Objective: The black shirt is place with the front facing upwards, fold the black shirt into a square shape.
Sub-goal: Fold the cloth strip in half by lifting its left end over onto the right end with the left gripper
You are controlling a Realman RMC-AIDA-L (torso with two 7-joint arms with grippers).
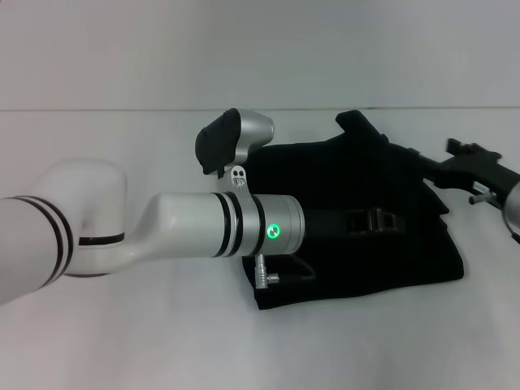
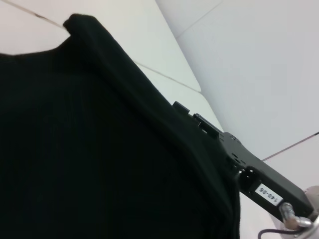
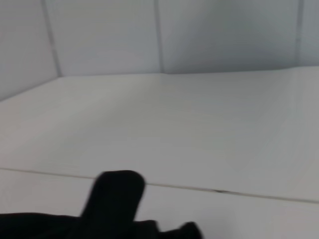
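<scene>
where the black shirt (image 1: 357, 195) lies bunched, both claws sit against it.

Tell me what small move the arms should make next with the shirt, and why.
Probably ease the left gripper off the black shirt, since it lies over the bundle's middle while the right gripper sits at the far edge, and the cloth still looks lumpy, not square.
</scene>
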